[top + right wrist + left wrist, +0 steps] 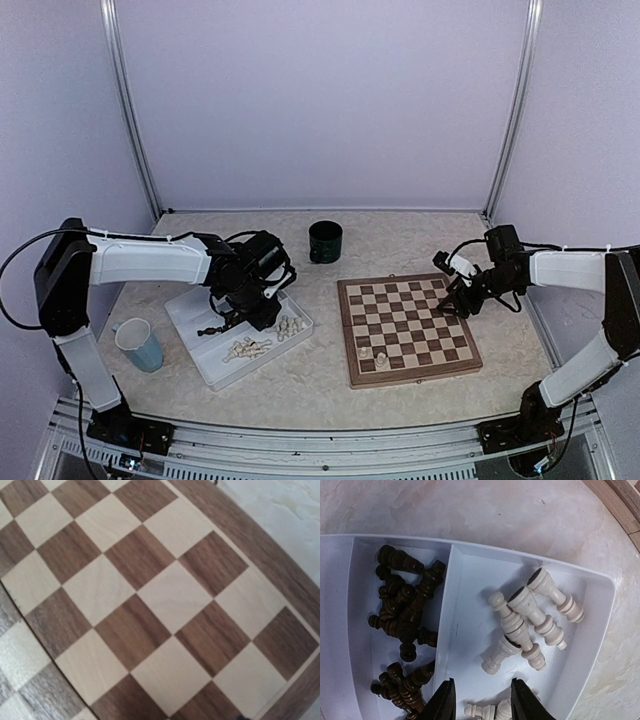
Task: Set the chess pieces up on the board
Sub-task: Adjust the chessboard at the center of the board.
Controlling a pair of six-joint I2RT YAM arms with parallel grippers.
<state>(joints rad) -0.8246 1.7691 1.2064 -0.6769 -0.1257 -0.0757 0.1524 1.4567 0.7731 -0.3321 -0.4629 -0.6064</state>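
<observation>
Left end effector (pixel 483 681): mine, fingers partly open above the white tray (pixel 530 560), over loose cream pieces (pixel 530 615); nothing visibly gripped.
Dark pieces (pixel 405 610): heaped in the neighbouring compartment.
Right end effector (pixel 462 300): mine, low over the board's (pixel 346 335) right edge; it is partly open.
Board: two pale pieces (pixel 380 358) near its near left corner.

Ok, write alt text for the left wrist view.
A white divided tray holds dark brown chess pieces heaped in its left compartment, cream ones in its right. The left pincer hangs open over the cream side.
</observation>
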